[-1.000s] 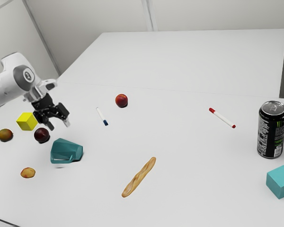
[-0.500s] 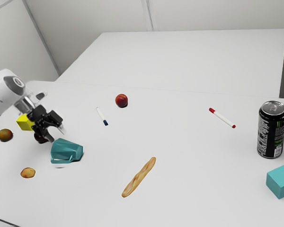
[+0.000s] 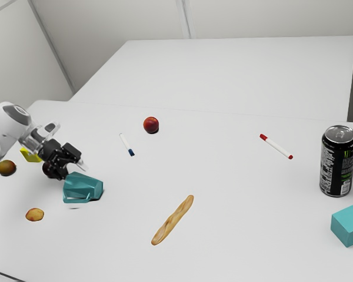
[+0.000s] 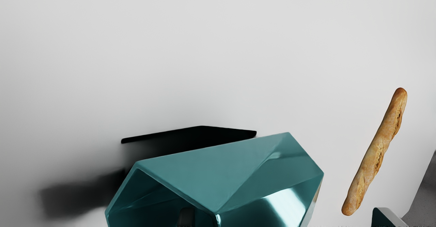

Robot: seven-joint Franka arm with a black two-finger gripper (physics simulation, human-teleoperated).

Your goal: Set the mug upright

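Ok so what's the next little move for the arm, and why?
I'd probably ease the open gripper slightly farther toward the mug: it lies on its side, one finger lines up with its mouth, and the other stands outside its wall.

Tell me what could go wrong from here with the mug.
The mug lies on its side, one fingertip at its mouth: closing may pinch only one wall, letting it twist or slip.
The dark fruit looks close to the end effector; a sideways move might knock it rolling.
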